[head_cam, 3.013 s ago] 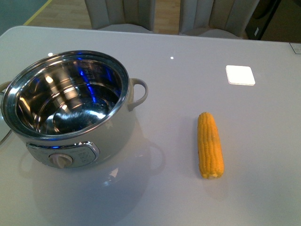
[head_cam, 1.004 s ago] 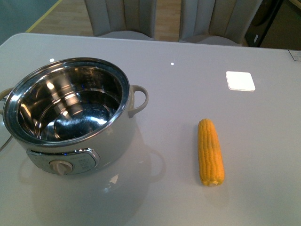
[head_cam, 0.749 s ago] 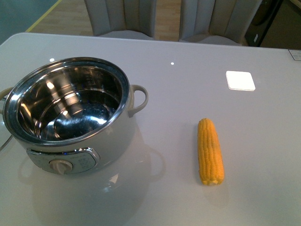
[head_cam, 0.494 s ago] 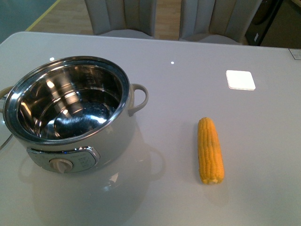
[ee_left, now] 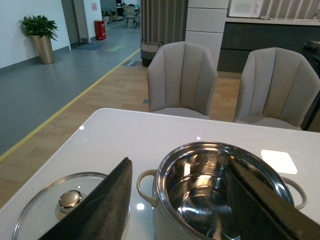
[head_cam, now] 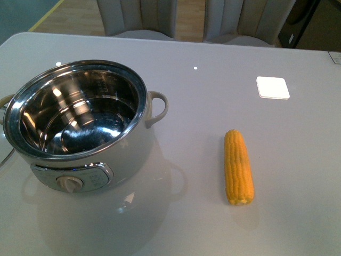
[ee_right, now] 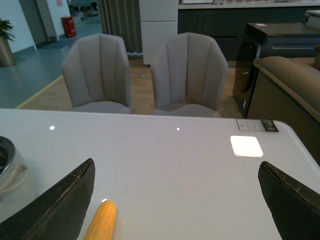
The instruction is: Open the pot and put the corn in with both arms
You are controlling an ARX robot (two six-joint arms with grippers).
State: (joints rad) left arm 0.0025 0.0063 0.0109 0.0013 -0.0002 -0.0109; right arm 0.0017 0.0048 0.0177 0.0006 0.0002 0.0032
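Item 1. The pot (head_cam: 139, 140): cream-white, with a steel interior and rim. It stood uncovered on the tabletop (head_cam: 202, 229) at about 9 o'clock in the front view. Its control knob (head_cam: 68, 183) faced 6 o'clock and one loop handle (head_cam: 157, 108) pointed to 3 o'clock. The inside showed only reflections.

Item 2. The corn (head_cam: 238, 166): one yellow-orange cob, lying flat on the tabletop at 3 o'clock from the pot and well apart from it. It ran lengthwise from 12 to 6 o'clock, with the tapered end at 12. Nothing touched it.

Item 3. Glass lid (ee_left: 40, 200) with a metal knob (ee_left: 70, 198): seen in the left wrist view, with its edge also showing at the left of the front view, lying flat on the tabletop just beside the pot, off its rim.

Item 4. White square tile (head_cam: 273, 87): on the tabletop at about 1 o'clock from the corn, well apart.

Item 5. Left gripper (ee_left: 176, 165): its dark fingers (ee_left: 107, 205) were partly open and held nothing. The pot showed past the gap between them.

Item 6. Right gripper (ee_right: 176, 164): its fingers (ee_right: 60, 205) were released and set far apart, with nothing between them. The tip of the corn showed beside one finger, not touching it.

Item 7. Two grey upholstered chairs (head_cam: 136, 16) (head_cam: 245, 18): at 12 o'clock, beyond the far edge of the tabletop.

Neither arm appeared in the front view.
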